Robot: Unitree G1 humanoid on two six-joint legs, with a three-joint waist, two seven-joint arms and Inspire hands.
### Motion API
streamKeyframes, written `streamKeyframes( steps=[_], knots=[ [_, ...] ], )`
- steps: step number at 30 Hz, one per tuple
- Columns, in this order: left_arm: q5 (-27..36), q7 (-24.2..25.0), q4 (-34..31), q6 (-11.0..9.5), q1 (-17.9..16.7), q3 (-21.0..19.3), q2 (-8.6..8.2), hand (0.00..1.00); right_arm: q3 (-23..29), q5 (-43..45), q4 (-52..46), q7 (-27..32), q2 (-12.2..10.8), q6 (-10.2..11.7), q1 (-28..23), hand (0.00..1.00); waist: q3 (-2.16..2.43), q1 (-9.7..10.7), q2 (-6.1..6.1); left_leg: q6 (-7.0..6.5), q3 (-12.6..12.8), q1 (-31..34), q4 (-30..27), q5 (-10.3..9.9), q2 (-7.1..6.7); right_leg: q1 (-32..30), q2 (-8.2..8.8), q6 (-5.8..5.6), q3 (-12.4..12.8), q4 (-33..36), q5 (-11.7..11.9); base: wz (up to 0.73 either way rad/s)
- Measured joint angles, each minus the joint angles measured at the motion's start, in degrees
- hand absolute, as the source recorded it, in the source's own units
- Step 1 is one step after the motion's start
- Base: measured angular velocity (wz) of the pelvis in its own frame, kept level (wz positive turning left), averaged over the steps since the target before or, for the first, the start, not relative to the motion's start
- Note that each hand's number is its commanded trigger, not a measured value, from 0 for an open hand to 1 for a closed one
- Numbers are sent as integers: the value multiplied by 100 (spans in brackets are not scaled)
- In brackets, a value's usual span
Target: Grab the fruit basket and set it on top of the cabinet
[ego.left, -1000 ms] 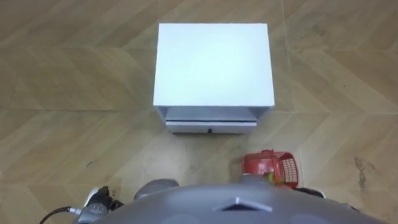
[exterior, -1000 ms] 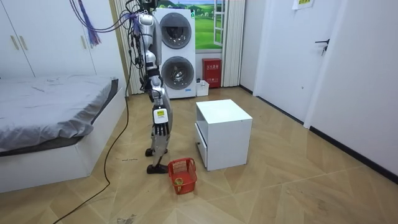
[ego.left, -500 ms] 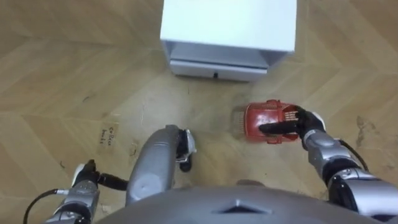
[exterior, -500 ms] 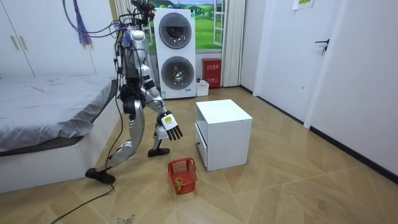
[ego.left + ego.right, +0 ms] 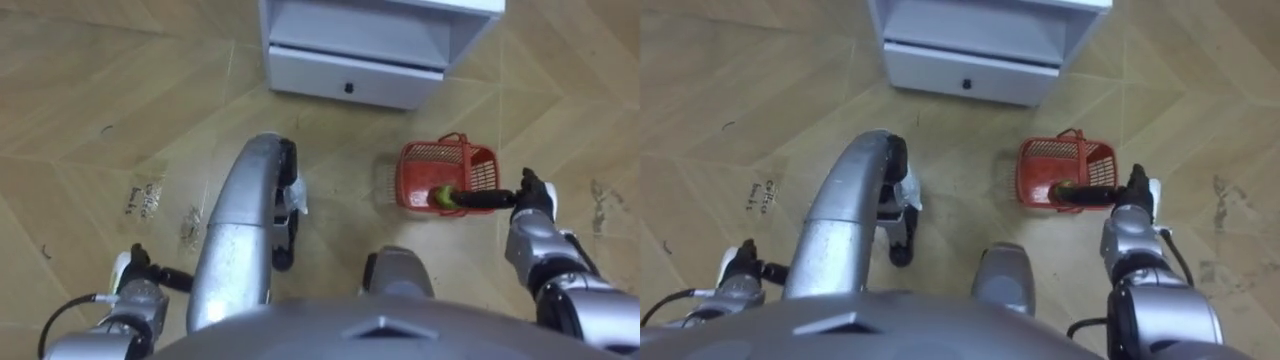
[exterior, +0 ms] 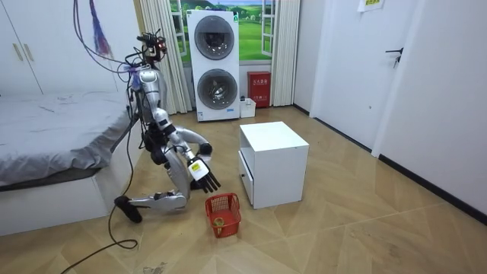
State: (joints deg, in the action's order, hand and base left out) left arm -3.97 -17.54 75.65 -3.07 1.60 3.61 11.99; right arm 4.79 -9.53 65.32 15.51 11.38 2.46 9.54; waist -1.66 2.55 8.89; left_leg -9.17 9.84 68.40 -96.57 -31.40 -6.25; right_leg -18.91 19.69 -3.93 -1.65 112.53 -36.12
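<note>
As the robot kneels, the fruit basket (image 5: 425,172) sits on parquet floor (image 5: 90,90).

1. A white cabinet (image 6: 274,152) stands on the wooden herringbone floor (image 6: 365,228). Its drawer front (image 5: 350,78) has a small dark knob.
2. Two stacked washing machines (image 6: 213,65) stand at the far wall, with a red box (image 6: 259,89) just beside them.
3. A bed (image 6: 61,137) with grey bedding lies at the room view's left, with white wardrobe doors (image 6: 30,46) behind it.
</note>
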Motion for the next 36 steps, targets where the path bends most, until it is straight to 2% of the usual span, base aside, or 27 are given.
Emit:
streamKeyframes(
  steps=[1,3,6,8,9,12,14,19,21,24,25,27,31,36],
  knots=[
    [11,-48,-1,-55,-3,17,-7,0,0,-94,-108,31,-1,-3,-18,0,0,49,10,-7,22,15,-132,-74,-45,63,46,-13,6,115,-11,8],
    [169,-101,-10,-210,-101,131,-13,0,17,-132,-362,119,-1,-6,-20,0,4,120,55,-30,84,19,-305,-182,-50,146,39,-43,94,254,-42,3],
    [211,-102,-11,-310,-218,268,-18,0,16,-129,-833,311,-3,-5,-19,0,7,218,81,10,89,39,-459,-275,-51,248,34,-51,85,301,-143,0],
    [207,-103,-11,-335,-275,333,-10,0,17,-118,-997,384,-2,-5,-19,0,14,229,129,-25,94,37,-525,-297,-55,315,38,-41,60,318,-178,7],
    [206,-104,-19,-342,-332,332,-10,0,17,-107,-1050,409,-2,-5,-18,0,34,227,167,-8,98,38,-545,-321,-62,343,37,-21,60,322,-209,7],
    [206,-103,-21,-344,-392,334,-10,0,18,-107,-1207,545,-1,-5,-18,0,31,231,199,30,99,35,-558,-342,-72,398,42,-12,37,323,-291,4],
    [201,-101,-10,-346,-502,334,8,0,18,-99,-1260,618,-1,1,-13,0,44,218,221,96,99,22,-561,-365,-65,414,45,31,42,355,-347,0],
    [202,-71,0,-350,-621,358,58,0,18,-101,-1473,706,10,7,8,0,31,199,294,259,100,86,-687,-395,-64,387,27,27,93,628,-370,2],
    [202,-32,-2,-350,-642,393,56,0,16,-101,-1487,718,20,17,77,0,26,190,303,313,99,155,-756,-402,-63,382,18,64,104,747,-431,5],
    [204,37,-28,-344,-603,458,62,0,-76,-101,-1496,729,94,86,232,0,19,172,256,403,99,377,-904,-381,-54,285,22,103,139,998,-577,1],
    [205,62,-29,-330,-555,474,19,0,-144,-101,-1496,725,157,95,308,0,-8,167,171,460,64,461,-924,-351,-38,200,-25,110,163,1062,-599,-6],
    [161,116,-28,-328,-552,577,19,0,-326,-101,-1425,694,202,120,367,0,-27,93,119,545,79,502,-854,-307,-46,85,-1,123,257,1112,-615,-10],
    [93,225,-36,-317,-543,609,53,0,-410,-101,-1227,601,204,116,380,0,-34,-6,98,616,83,504,-767,-271,-59,48,13,122,244,1117,-616,3],
    [104,476,-26,-311,-550,870,54,0,-600,-126,-1062,403,328,117,439,0,-46,-138,-58,642,76,561,-747,-257,-61,-27,8,119,235,1127,-617,1]
  ],
)
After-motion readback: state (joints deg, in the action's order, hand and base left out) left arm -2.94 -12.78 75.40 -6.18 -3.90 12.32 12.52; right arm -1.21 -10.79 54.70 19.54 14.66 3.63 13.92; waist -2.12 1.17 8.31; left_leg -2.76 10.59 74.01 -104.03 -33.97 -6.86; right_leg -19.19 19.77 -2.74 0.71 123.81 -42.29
